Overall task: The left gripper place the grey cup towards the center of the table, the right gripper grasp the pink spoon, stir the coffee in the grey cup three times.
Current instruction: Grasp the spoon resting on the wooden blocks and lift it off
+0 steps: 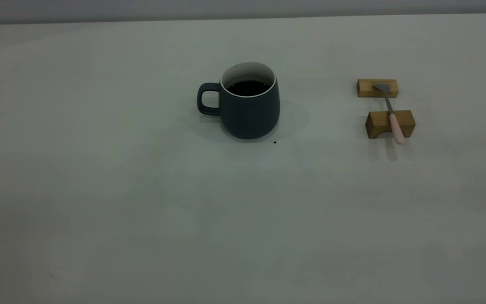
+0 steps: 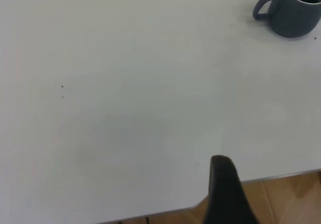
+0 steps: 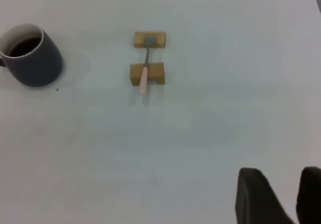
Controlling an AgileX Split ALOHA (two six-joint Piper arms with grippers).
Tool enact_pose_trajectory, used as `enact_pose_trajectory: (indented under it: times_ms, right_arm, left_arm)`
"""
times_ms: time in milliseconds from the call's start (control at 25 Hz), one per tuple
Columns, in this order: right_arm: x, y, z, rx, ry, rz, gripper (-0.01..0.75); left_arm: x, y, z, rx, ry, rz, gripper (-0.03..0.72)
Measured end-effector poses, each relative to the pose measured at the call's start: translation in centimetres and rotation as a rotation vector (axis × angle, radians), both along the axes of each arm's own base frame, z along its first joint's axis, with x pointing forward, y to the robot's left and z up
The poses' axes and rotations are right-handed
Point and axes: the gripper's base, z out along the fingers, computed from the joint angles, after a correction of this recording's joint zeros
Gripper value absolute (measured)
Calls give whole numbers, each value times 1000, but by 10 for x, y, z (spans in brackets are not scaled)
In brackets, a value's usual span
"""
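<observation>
The grey cup stands upright near the middle of the table, handle pointing left, with dark coffee inside. To its right the pink spoon lies across two wooden blocks, bowl on the far one and pink handle overhanging the near one. Neither gripper appears in the exterior view. In the left wrist view my left gripper hovers over the table's near edge, far from the grey cup. In the right wrist view my right gripper is open and empty, well short of the pink spoon and grey cup.
The far wooden block and the near notched block hold the spoon off the surface. A tiny dark speck lies by the cup's base. The table edge and a wooden floor show beneath the left gripper.
</observation>
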Motion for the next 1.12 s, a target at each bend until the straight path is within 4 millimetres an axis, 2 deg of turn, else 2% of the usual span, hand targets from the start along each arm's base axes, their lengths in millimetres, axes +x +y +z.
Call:
enact_pose_trajectory:
  times_ms: [80,200,400,520,720,800,960,1120]
  right_arm:
    - [7,3,10,14,6,27,269]
    - [30,6,23,30,11,54,338]
    - [95,15,23,151,100,73,488]
    - [134,22,15,180,213,134,521]
    - [206,30,-7,195,420,209,526]
    - [236,32,-23,212,514,222,526]
    - [286,44,-62,215,678,254,527]
    - [321,66,-109,215,838,254,527]
  left_arm:
    - [0,0,0,0,1,0,519]
    - [0,0,0,0,1,0,519]
    - [0,0,0,0,1,0,519]
    - [0,0,0,0,1,0,519]
    - [0,0,0,0,1,0,519]
    - [0,0,0,0,1,0,519]
    - [0,0,0,-1,1,1,519]
    - [0,0,0,-1,1,1,519]
